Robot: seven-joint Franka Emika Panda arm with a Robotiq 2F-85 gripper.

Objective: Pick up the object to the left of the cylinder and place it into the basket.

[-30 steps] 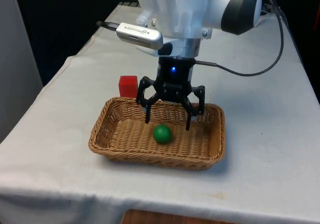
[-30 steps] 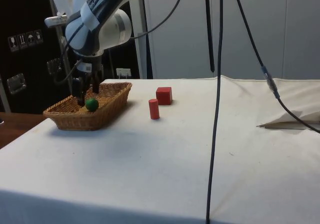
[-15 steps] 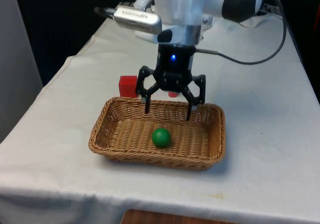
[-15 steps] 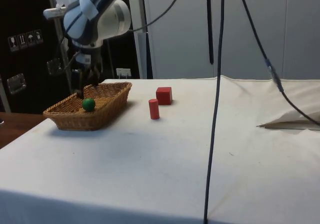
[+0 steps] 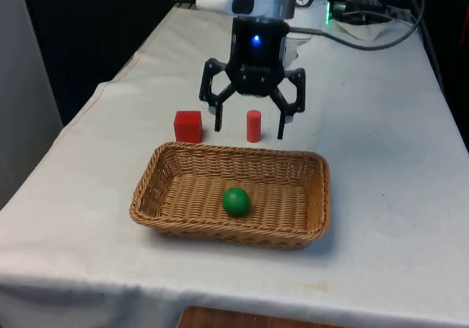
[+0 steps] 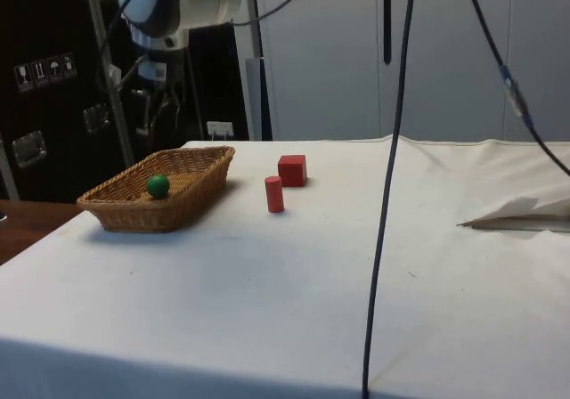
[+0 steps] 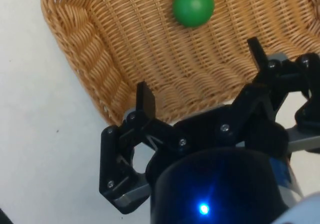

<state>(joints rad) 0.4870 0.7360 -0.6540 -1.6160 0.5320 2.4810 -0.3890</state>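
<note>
A green ball [image 5: 235, 200] [image 6: 158, 185] [image 7: 193, 5] lies on the floor of the wicker basket [image 5: 161, 207] [image 6: 116, 212] [image 7: 90, 64]. My gripper [image 5: 250, 132] [image 6: 162, 112] [image 7: 200, 76] hangs open and empty well above the basket's far rim. Behind the basket stand a red cylinder [image 5: 253, 126] [image 6: 274, 194] and, to the front view's left of it, a red cube [image 5: 187, 126] [image 6: 292, 170].
White cloth covers the table [image 5: 388, 196]. Black cables [image 6: 383, 194] hang down in the side view, and another cable [image 5: 359, 42] trails over the table behind the gripper. Open cloth lies to the front view's right of the basket.
My open gripper has risen out of the basket and drawn back toward the far rim. The green ball stays on the basket floor.
</note>
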